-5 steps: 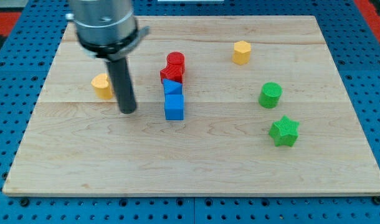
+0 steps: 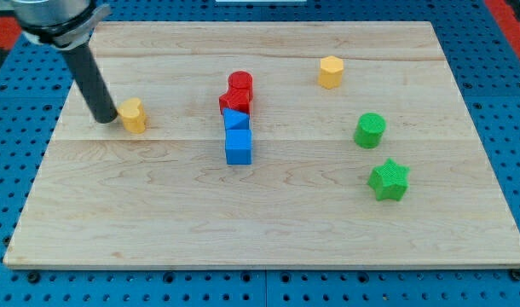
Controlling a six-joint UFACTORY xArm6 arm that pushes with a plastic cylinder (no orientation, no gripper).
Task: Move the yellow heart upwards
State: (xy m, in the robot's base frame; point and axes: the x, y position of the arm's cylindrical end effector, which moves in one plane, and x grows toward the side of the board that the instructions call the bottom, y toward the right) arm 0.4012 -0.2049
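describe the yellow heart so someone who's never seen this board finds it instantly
Start at the wooden board and go to its left side, about mid-height. The yellow heart sits there alone, with my tip right beside it on the view's left. The only other yellow block, a yellow hexagon, is far off at the upper right.

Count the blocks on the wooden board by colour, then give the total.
Yellow: 2, the yellow heart and the yellow hexagonal block
Red: 2, the upper red block and the lower red block
Blue: 2, the upper blue block and the blue cube
Green: 2, the green cylinder and the green star
Total: 8
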